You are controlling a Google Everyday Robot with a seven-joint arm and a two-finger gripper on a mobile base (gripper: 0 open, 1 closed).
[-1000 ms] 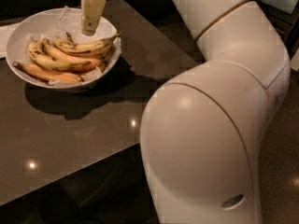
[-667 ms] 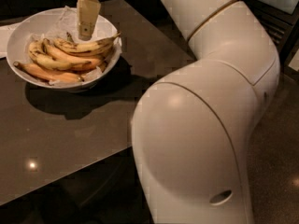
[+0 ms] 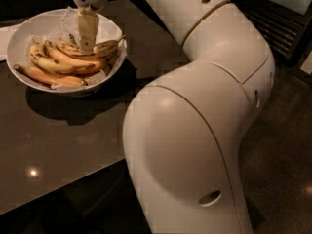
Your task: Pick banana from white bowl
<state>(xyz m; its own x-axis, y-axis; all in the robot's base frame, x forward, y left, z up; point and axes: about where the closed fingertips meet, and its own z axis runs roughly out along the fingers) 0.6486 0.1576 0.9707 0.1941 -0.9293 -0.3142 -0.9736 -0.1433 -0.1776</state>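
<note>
The white bowl (image 3: pixel 22 38) stands at the far left of the dark table and holds several bananas on crumpled paper. The banana (image 3: pixel 106 48), long, yellow and speckled, lies along the bowl's right side with its thin stem pointing right. My gripper (image 3: pixel 87 45) hangs slightly tilted over the bowl's right part. Its tip is over the middle of that banana, on top of the pile. A plumper orange-toned banana (image 3: pixel 46 77) lies at the bowl's front, and paler ones (image 3: pixel 53 63) lie between.
My large cream arm (image 3: pixel 195 130) fills the right and front of the view. The dark table (image 3: pixel 63 140) ends at a front edge near the bottom left. White paper (image 3: pixel 4 35) lies left of the bowl. Dark floor is at the right.
My gripper has come down and slightly left, from above the bowl's rim to the top of the banana pile. The arm has swung left with it.
</note>
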